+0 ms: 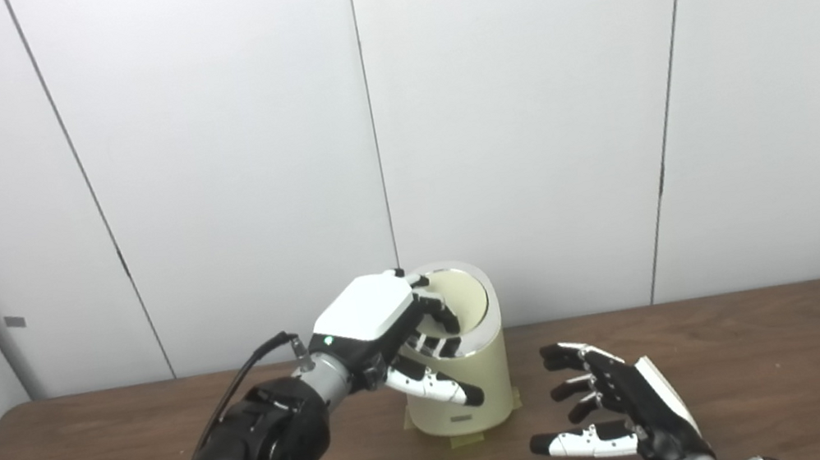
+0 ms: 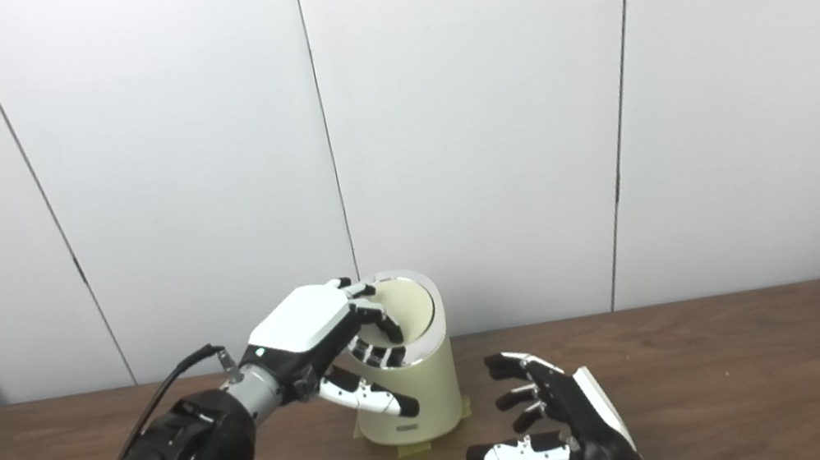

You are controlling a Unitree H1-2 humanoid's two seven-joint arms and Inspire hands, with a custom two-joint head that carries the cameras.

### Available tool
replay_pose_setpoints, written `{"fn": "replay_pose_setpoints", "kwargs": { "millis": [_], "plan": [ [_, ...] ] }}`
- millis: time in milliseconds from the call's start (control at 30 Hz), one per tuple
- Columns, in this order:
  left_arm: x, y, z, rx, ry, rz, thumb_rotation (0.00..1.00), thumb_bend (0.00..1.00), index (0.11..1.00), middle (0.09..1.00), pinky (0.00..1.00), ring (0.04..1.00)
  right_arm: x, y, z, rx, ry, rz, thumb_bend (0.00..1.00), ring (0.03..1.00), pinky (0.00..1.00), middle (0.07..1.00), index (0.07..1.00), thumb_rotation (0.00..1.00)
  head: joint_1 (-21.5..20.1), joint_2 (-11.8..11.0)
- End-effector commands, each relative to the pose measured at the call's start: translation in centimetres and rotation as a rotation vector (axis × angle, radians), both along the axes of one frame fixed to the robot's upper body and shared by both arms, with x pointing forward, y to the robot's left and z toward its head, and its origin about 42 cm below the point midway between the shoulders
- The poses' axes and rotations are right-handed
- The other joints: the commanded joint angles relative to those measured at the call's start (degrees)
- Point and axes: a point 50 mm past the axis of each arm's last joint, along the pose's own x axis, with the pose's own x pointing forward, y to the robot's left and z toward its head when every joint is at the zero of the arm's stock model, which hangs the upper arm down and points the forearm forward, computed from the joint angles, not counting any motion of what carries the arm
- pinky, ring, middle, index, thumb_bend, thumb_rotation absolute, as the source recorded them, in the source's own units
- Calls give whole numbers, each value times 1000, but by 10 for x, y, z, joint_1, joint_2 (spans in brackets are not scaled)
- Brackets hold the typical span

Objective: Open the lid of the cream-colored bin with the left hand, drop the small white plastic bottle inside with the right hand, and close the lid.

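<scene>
The cream-colored bin [image 1: 483, 393] stands on the table near the back wall. Its round lid [image 1: 465, 296] sits inside a shiny rim and looks tilted toward me. My left hand [image 1: 384, 322] is over the bin's top left. Its fingers [image 1: 434, 326] curl down onto the front part of the lid, and the thumb stretches across the bin's front wall. My right hand [image 1: 614, 404] hovers to the right of the bin, low over the table, fingers spread, holding nothing. No white bottle is in view. The inside of the bin is hidden.
The brown wooden table [image 1: 815, 362] runs the full width of the picture. White wall panels [image 1: 525, 119] stand close behind the bin. Bits of tape [image 1: 466, 439] show at the bin's base. A black cable [image 1: 249, 365] arcs from my left wrist.
</scene>
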Motion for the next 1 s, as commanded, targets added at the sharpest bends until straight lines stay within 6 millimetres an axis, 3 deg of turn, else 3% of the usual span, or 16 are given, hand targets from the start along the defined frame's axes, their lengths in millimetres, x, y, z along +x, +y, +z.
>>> {"fn": "replay_pose_setpoints", "kwargs": {
  "millis": [0, 967],
  "plan": [
    [0, 3, -16, 84, 93, -13, 519, 982, 673, 708, 1000, 929, 7, 1, 25, 5, -84, 12, 753, 649, 493, 782, 766, 215, 0, 0],
    [-6, -11, -52, 39, 107, -55, 546, 950, 778, 774, 1000, 975, 6, 1, 24, 27, -66, 7, 763, 654, 497, 776, 763, 223, -1, 3]
  ]
}}
